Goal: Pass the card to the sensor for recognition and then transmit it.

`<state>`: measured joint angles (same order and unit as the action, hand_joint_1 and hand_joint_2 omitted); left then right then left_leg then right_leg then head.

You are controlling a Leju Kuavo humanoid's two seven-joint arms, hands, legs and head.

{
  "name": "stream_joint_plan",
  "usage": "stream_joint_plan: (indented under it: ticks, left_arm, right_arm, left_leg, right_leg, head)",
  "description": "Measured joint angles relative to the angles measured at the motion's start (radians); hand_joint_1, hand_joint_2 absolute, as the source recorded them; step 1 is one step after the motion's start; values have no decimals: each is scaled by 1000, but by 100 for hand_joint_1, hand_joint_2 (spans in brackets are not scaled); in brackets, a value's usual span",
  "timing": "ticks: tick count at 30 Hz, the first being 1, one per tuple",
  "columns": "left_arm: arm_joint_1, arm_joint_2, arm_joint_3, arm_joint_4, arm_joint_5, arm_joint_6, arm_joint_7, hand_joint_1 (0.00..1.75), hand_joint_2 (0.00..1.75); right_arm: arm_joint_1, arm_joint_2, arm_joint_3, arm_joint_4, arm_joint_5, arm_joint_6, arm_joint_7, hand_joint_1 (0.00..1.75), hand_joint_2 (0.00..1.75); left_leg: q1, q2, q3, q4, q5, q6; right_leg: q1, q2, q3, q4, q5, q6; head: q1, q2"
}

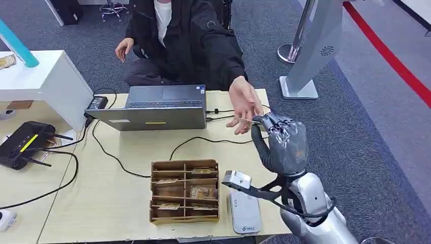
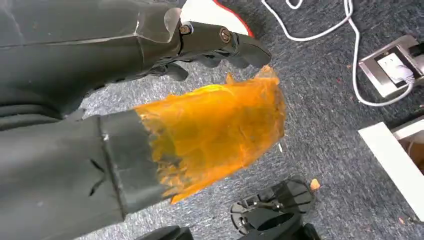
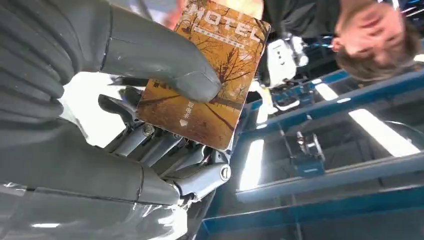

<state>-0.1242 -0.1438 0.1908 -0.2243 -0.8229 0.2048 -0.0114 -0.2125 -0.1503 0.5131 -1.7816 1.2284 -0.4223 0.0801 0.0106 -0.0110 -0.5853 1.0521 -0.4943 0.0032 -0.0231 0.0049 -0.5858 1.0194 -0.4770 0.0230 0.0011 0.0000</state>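
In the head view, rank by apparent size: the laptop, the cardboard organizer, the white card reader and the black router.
1. Laptop
2. Cardboard organizer
3. Black router, partly cut off by the edge
4. White card reader

The last two look close, so their order is unsure.

The head view is looking down over the table (image 1: 127, 213). The left wrist view is facing carpet close behind its hand. The right wrist view is facing upward, sharing the person (image 1: 193, 40).

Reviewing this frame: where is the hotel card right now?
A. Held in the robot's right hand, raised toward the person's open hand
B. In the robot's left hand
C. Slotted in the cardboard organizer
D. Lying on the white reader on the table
A: the thumb of the right hand presses the card against its fingers, and that hand is raised next to the person's hand.
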Motion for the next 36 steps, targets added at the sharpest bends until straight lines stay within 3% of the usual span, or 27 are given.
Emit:
stream_joint_plan:
  ticks: [12,13,14,18,19,28,36]
  left_arm:
    - [-4,0,-18,0,-14,-9,10,0,0]
    - [-4,0,-19,0,-15,-9,10,0,0]
    - [-4,0,-19,0,-15,-9,10,0,0]
    - [-5,0,-22,-1,-15,-9,11,0,0]
    - [-5,0,-23,-1,-14,-9,11,0,0]
    - [-4,0,-24,-1,-2,-4,11,0,0]
    - [0,2,-23,-1,21,10,-3,0,0]
  right_arm:
    - [-88,24,11,130,31,57,45,175,175]
    - [-92,26,12,140,36,57,48,103,175]
    - [-96,29,12,149,42,57,54,2,175]
    - [-100,32,16,162,70,70,74,0,175]
    - [-101,32,17,164,73,78,77,0,0]
    - [-94,33,31,155,56,81,76,0,0]
    - [-8,31,27,46,-89,-33,-6,0,0]
  left_leg:
    - [0,0,0,0,0,0]
    - [0,0,-1,0,0,0]
    - [0,0,-1,0,0,0]
    - [0,0,-1,0,0,0]
    - [0,0,-1,0,0,0]
    - [0,0,-1,0,0,0]
    - [0,0,-1,0,0,0]
  right_leg:
    - [0,0,0,0,0,0]
    - [0,0,0,0,0,0]
    - [0,0,0,0,0,0]
    - [0,0,0,0,0,0]
    - [0,0,0,0,0,0]
    - [0,0,-1,0,0,0]
    - [0,0,-1,0,-1,0]
  head:
    - [0,0]
    - [0,0]
    - [0,0]
    - [0,0]
    - [0,0]
    - [0,0]
    - [0,0]
